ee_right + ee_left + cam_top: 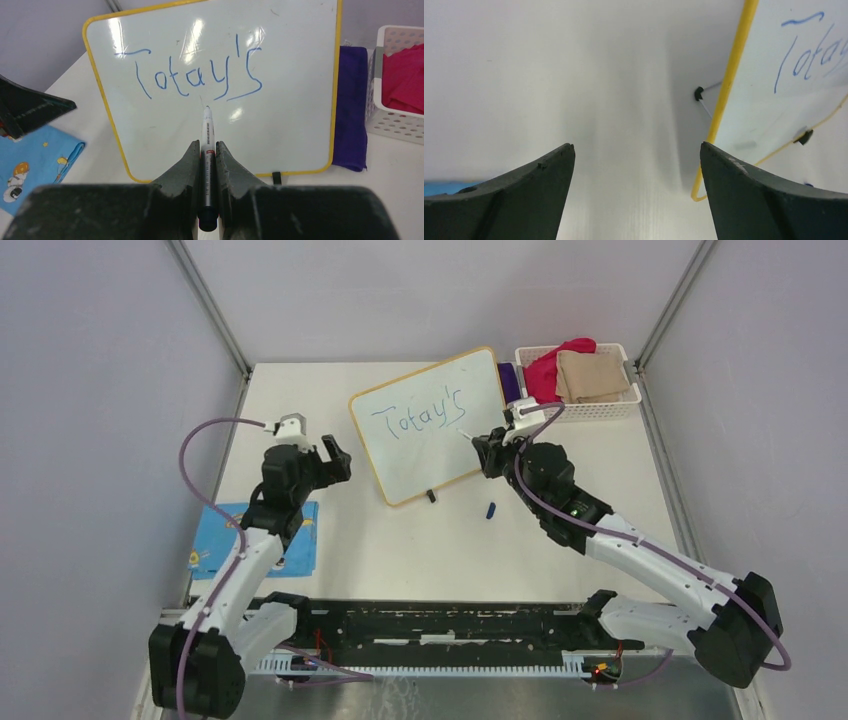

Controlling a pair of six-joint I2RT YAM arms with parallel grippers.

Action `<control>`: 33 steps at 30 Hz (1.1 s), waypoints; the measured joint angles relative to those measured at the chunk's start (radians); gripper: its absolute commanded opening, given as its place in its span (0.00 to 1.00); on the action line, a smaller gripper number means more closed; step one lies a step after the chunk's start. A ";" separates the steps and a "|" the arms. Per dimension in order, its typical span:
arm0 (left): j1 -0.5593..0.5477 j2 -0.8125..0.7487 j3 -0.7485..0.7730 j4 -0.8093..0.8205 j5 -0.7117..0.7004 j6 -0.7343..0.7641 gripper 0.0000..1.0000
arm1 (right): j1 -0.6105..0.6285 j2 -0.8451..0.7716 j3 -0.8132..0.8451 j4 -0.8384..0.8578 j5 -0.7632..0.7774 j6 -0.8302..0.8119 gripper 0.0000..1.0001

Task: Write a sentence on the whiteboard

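The whiteboard, yellow-framed with small black feet, sits askew at the middle back of the table. In blue it carries the sentence's first word, reading "Totay's". At the board's right edge, my right gripper is shut on a marker. The marker's tip points at the board just below the word; I cannot tell whether it touches. Left of the board, my left gripper is open with nothing between its fingers.
A blue marker cap lies on the table in front of the board. A blue cloth lies near the left edge. At the back right, a white basket holds pink and tan cloths, with a purple cloth beside it.
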 measured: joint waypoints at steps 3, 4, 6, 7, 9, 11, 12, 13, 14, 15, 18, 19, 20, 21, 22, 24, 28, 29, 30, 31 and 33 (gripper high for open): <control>0.000 -0.138 0.000 -0.085 -0.163 -0.053 1.00 | 0.016 -0.029 -0.055 0.005 0.020 0.002 0.00; 0.000 -0.169 0.000 -0.103 -0.200 -0.079 1.00 | 0.017 -0.035 -0.074 0.005 0.026 0.005 0.00; 0.000 -0.222 0.006 -0.159 -0.309 -0.177 1.00 | 0.018 -0.045 -0.106 0.005 0.039 0.008 0.00; 0.000 -0.238 0.010 -0.195 -0.359 -0.229 1.00 | 0.018 -0.050 -0.121 0.005 0.044 0.011 0.00; 0.002 -0.252 0.016 -0.241 -0.395 -0.281 0.99 | 0.018 -0.067 -0.158 0.004 0.051 0.018 0.00; 0.001 -0.251 0.023 -0.266 -0.371 -0.302 1.00 | 0.019 -0.087 -0.185 0.000 0.057 0.024 0.00; -0.001 -0.247 0.028 -0.285 -0.354 -0.314 1.00 | 0.021 -0.097 -0.194 0.000 0.064 0.025 0.00; -0.004 -0.245 0.032 -0.297 -0.333 -0.328 1.00 | 0.023 -0.108 -0.203 0.000 0.070 0.026 0.00; -0.010 -0.244 0.034 -0.309 -0.312 -0.352 1.00 | 0.023 -0.123 -0.211 0.000 0.075 0.026 0.00; -0.021 -0.246 0.034 -0.320 -0.297 -0.374 1.00 | 0.023 -0.139 -0.220 0.000 0.081 0.026 0.00; -0.113 -0.270 0.031 -0.354 -0.281 -0.440 1.00 | 0.023 -0.189 -0.241 0.000 0.100 0.026 0.00; -0.164 -0.284 0.026 -0.362 -0.285 -0.462 1.00 | 0.023 -0.208 -0.248 -0.002 0.108 0.026 0.00; -0.223 -0.300 0.023 -0.367 -0.290 -0.482 0.98 | 0.023 -0.221 -0.253 -0.005 0.114 0.026 0.00; -0.268 -0.309 0.022 -0.373 -0.295 -0.496 0.96 | 0.023 -0.236 -0.257 -0.012 0.122 0.026 0.00; -0.329 -0.313 0.022 -0.376 -0.314 -0.514 0.94 | 0.023 -0.247 -0.260 -0.017 0.127 0.024 0.00; -0.441 -0.295 0.024 -0.380 -0.354 -0.541 0.91 | 0.023 -0.277 -0.270 -0.032 0.136 0.023 0.00; -0.676 -0.118 0.097 -0.398 -0.502 -0.585 0.85 | 0.023 -0.355 -0.297 -0.068 0.160 0.017 0.00; -0.718 -0.068 0.126 -0.400 -0.531 -0.592 0.84 | 0.023 -0.370 -0.301 -0.077 0.164 0.014 0.00; -0.767 0.014 0.167 -0.406 -0.568 -0.600 0.83 | 0.023 -0.388 -0.305 -0.088 0.173 0.010 0.00; -0.801 0.088 0.208 -0.410 -0.593 -0.608 0.82 | 0.023 -0.402 -0.308 -0.097 0.179 0.006 0.00; -0.842 0.235 0.287 -0.408 -0.637 -0.622 0.80 | 0.023 -0.425 -0.310 -0.116 0.192 0.000 0.00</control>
